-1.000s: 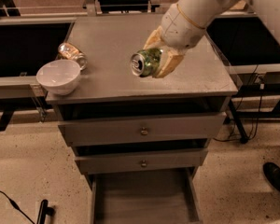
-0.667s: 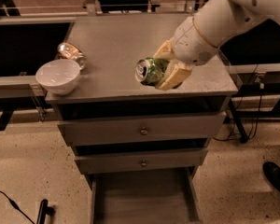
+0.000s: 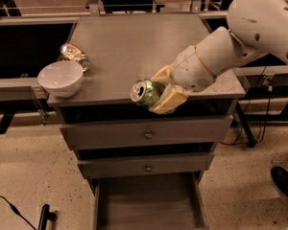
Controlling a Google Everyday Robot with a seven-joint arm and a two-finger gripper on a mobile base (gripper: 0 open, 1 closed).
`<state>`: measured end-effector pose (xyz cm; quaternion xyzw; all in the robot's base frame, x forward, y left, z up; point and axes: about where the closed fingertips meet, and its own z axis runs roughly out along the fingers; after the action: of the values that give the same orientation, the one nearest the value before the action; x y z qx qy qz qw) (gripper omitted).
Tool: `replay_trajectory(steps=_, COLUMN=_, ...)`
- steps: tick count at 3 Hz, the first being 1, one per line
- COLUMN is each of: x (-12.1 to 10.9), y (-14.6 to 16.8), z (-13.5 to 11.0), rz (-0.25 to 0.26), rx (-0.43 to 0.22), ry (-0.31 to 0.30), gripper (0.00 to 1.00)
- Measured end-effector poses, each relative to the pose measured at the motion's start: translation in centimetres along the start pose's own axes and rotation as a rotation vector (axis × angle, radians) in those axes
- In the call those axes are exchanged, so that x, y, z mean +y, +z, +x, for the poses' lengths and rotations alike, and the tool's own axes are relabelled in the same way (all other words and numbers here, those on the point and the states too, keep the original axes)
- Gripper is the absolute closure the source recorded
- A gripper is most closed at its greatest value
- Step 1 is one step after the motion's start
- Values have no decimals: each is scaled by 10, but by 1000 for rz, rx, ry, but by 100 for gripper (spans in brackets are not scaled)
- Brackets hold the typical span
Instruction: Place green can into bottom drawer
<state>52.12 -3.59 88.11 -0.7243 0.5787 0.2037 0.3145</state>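
Note:
My gripper [image 3: 159,94] is shut on the green can [image 3: 145,92], which lies sideways in the fingers with its silver top facing left. It hangs in the air over the front edge of the grey cabinet top [image 3: 134,47]. The bottom drawer [image 3: 146,202] stands pulled open below, showing its flat grey floor and side walls. My white arm [image 3: 240,32] reaches in from the upper right.
A white bowl [image 3: 61,78] sits at the cabinet top's front left corner, with a gold-brown can [image 3: 74,55] lying behind it. Two upper drawers with brass knobs [image 3: 147,134] are closed. A black object [image 3: 44,217] lies on the floor at lower left, a dark shoe [image 3: 284,181] at right.
My gripper has carried the green can forward and down, from over the cabinet top to its front edge, above the open bottom drawer.

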Motion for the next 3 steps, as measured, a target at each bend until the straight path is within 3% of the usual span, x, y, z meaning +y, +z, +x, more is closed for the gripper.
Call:
replay_trajectory(steps=1, x=0, y=2, z=1, rz=2, rx=-4, ry=4, gripper=100)
replay_trajectory(steps=2, x=11, y=34, z=26, rz=34, rx=-99, ry=99, gripper=100)
replay_trajectory(steps=3, x=48, y=98, z=60, rz=53, rx=-340, ry=243, gripper=100)
